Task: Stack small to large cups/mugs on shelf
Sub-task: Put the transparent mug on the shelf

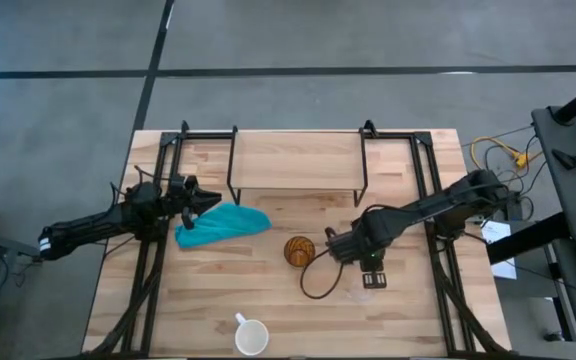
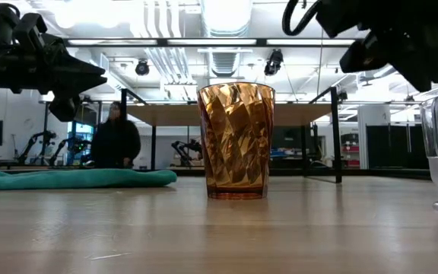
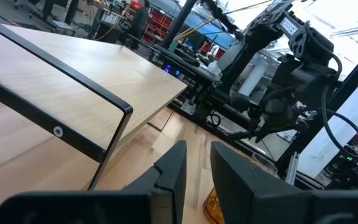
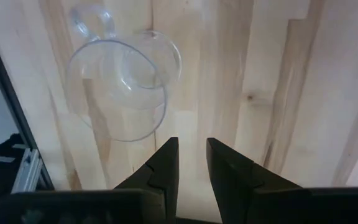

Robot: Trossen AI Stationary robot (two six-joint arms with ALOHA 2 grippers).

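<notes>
The right gripper (image 1: 372, 279) hangs above the tabletop (image 1: 198, 290) at centre right, pointing down, its two dark fingers (image 4: 164, 163) a narrow gap apart with nothing between them. Just past the fingertips in the right wrist view stands the clear glass cup (image 4: 124, 87) with its handle, upright on the wood and untouched. Beside this gripper toward the table's middle stands the amber textured cup (image 1: 299, 250), upright and apart from the fingers; a black cable loops in the air near it. The white mug (image 1: 251, 336) sits well apart, close to the table's near edge. The shelf (image 1: 296, 160) stands at the far side of the table, its light board bare. The left gripper (image 1: 208, 201) waits at the left side, level with the shelf's front, fingers (image 3: 173, 167) slightly parted and holding nothing, just beside the teal cloth (image 1: 222, 225) lying on the wood. In the low view a person (image 2: 116, 137) in dark clothes stands in the room beyond
</notes>
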